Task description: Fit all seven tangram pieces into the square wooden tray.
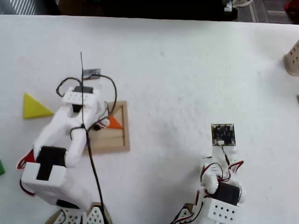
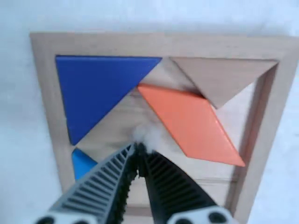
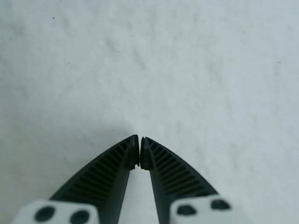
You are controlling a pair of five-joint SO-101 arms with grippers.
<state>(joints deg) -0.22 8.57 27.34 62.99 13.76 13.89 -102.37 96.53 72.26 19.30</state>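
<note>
Presently, on the white tabletop (image 1: 187, 70):

1. Tray (image 1: 112, 147): square, wooden, lying flat left of centre, with the left arm (image 1: 70, 135) over much of it.
2. Blue triangle (image 2: 93, 88): large, seated in one corner of the tray, with two sides along the walls.
3. Tan triangle (image 2: 224, 77): bare wood, in the neighbouring corner along the same wall as the blue one. Their tips are near each other but apart.
4. Orange piece (image 2: 191, 123): a parallelogram lying flat inside the tray, one corner against the tan triangle and another at the blue triangle's slanted side.
5. Light-blue piece (image 2: 81, 163): inside the tray against the wall, just beside the blue triangle's point. It is partly hidden and its shape is unclear.
6. Yellow triangle (image 1: 35, 107): flat on the tabletop, well to the left of the tray.
7. Red piece (image 1: 25, 158): on the tabletop at the front left, mostly under the left arm.
8. Green piece (image 1: 1, 167): a sliver at the left edge.
9. Left pincer (image 2: 138, 149): jaws together, gripping nothing, tips over the bare tray floor between the blue triangle and the orange piece.
10. Right pincer (image 3: 140, 151): jaws together, gripping nothing, over bare tabletop. The right arm (image 1: 219, 182) stands well to the right of the tray.
11. Perforated block (image 1: 293, 58): at the far right edge.
</note>
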